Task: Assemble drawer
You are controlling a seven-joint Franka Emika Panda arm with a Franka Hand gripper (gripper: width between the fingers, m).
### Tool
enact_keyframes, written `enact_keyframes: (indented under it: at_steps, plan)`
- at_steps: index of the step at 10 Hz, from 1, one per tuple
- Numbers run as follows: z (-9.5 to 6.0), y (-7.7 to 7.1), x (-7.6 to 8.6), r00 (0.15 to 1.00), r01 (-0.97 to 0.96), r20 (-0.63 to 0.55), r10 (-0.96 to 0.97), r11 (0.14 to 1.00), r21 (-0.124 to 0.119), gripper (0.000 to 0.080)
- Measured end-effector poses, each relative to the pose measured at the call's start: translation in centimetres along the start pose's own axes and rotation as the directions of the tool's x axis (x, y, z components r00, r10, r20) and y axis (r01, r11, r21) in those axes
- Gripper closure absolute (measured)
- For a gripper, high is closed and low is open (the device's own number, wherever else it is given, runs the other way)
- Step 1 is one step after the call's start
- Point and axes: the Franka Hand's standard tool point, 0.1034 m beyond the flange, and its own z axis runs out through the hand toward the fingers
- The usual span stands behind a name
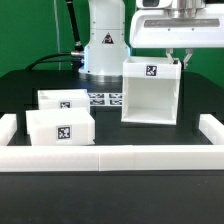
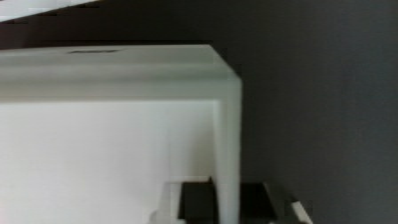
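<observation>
The large white drawer shell (image 1: pixel 150 92) stands on the black table at the exterior view's right, open side toward the camera, with a tag on its top. My gripper (image 1: pixel 176 58) is right above it and straddles the top edge of its right wall. In the wrist view the thin wall (image 2: pixel 228 130) runs between my two dark fingers (image 2: pixel 196 205), which lie against it on both sides; my gripper (image 2: pixel 230 198) is shut on that wall. Two small white trays (image 1: pixel 68 100) (image 1: pixel 60 128) sit at the exterior view's left, each with a tag.
The marker board (image 1: pixel 102 98) lies flat between the trays and the shell, in front of the robot base (image 1: pixel 103 50). A low white border wall (image 1: pixel 110 157) runs along the front and up both sides.
</observation>
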Motion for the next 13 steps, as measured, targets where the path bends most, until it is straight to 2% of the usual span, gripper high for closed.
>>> enact_keyframes:
  at_steps: [1,3,8,10,13]
  plan:
    - [0.0,0.1,0.4,1.0,0.026,-0.001,-0.026,1.0,0.003,0.0763]
    - [-0.1,0.0,2.7,0.999,0.048,-0.017,-0.048,0.999,0.015,0.0762]
    - [-0.2,-0.5,6.8,0.996,0.072,-0.053,-0.07,0.997,0.032,0.0762]
    - [-0.3,-0.7,9.1,0.995,0.077,-0.073,-0.074,0.996,0.039,0.0762]
    - [-0.4,-1.6,11.9,0.993,0.073,-0.1,-0.068,0.996,0.051,0.0762]
